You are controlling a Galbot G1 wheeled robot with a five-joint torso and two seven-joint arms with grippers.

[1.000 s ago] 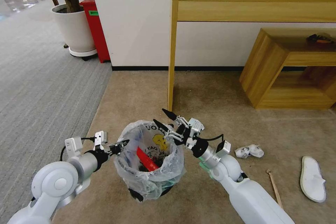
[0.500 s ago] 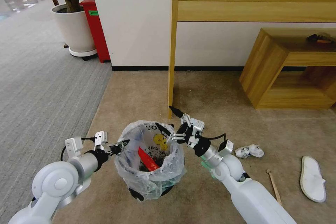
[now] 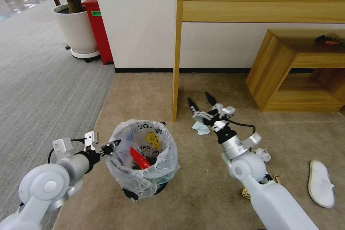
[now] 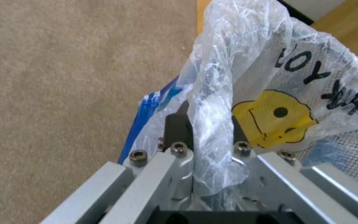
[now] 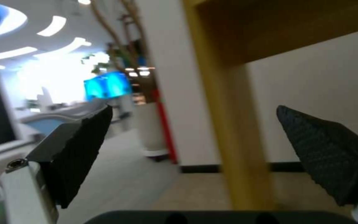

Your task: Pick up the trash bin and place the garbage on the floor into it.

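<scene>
Beige floor (image 3: 215, 194) spreads under a wooden table leg (image 3: 175, 79); my left gripper (image 3: 112, 146) pinches the trash bin (image 3: 142, 160) by its bagged rim, my right gripper (image 3: 201, 101) gapes empty beside that leg, crumpled paper (image 3: 262, 153) and a slipper (image 3: 321, 184) lying near

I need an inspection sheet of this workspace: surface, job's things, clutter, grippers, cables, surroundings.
Surface: beige carpet.
Job's things: bin with bag, red wrapper inside; paper, slipper, stick on carpet.
Clutter: pale scrap on the carpet beside the right gripper.
Grippers: left gripper shut on bin rim; right gripper open, empty, beside desk leg.
Cables: black, at both wrists.
Surroundings: desk, low shelf, plant pot, red cabinet.
</scene>
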